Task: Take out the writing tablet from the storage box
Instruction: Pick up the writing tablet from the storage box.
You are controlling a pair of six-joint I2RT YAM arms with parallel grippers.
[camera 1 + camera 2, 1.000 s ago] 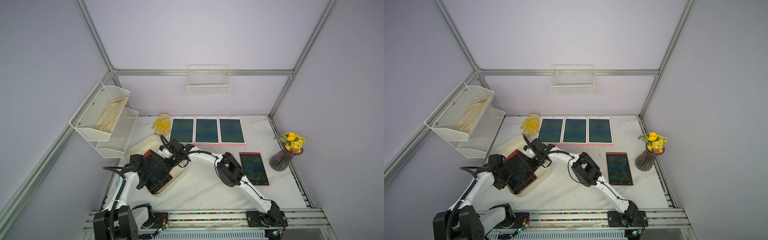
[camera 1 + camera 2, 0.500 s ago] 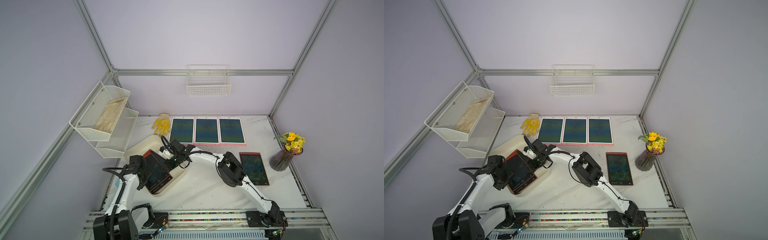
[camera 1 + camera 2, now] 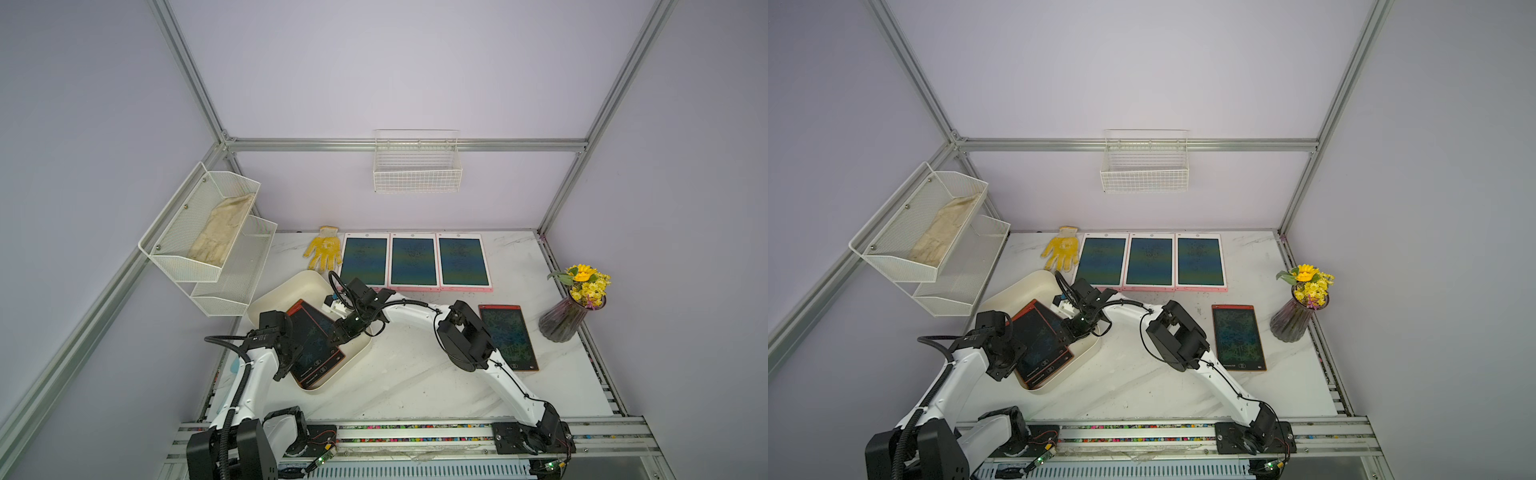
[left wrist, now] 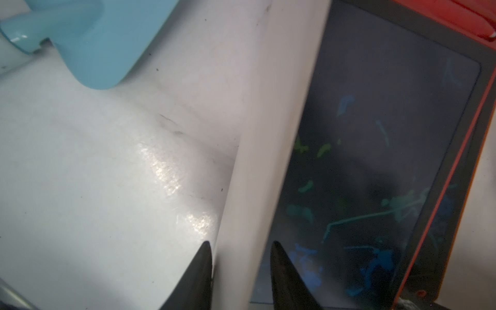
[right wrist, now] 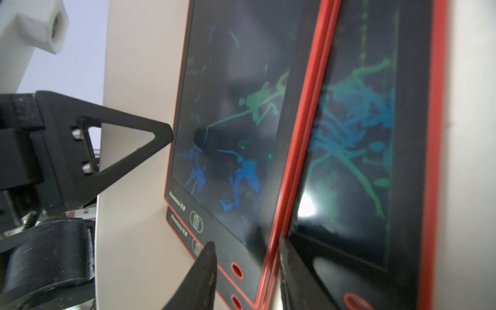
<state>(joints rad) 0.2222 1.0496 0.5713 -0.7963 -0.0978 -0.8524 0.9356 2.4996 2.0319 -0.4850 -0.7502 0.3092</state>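
Left end effector (image 4: 240,243) straddles the storage box (image 4: 268,134) wall; clamped or not, cannot tell. Right end effector (image 5: 247,240) stands released around the red edge of the upper writing tablet (image 5: 357,134).

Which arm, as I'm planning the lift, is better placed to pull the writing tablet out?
Right: the right gripper straddles the red edge of the writing tablet; the left gripper straddles the storage box wall.

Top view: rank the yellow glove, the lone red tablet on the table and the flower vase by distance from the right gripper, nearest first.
From the right gripper, at the storage box:
1. Yellow glove: at the back of the table, just behind the box.
2. Lone red tablet: flat on the table, on the robot's right.
3. Flower vase: at the right edge, beyond that tablet.
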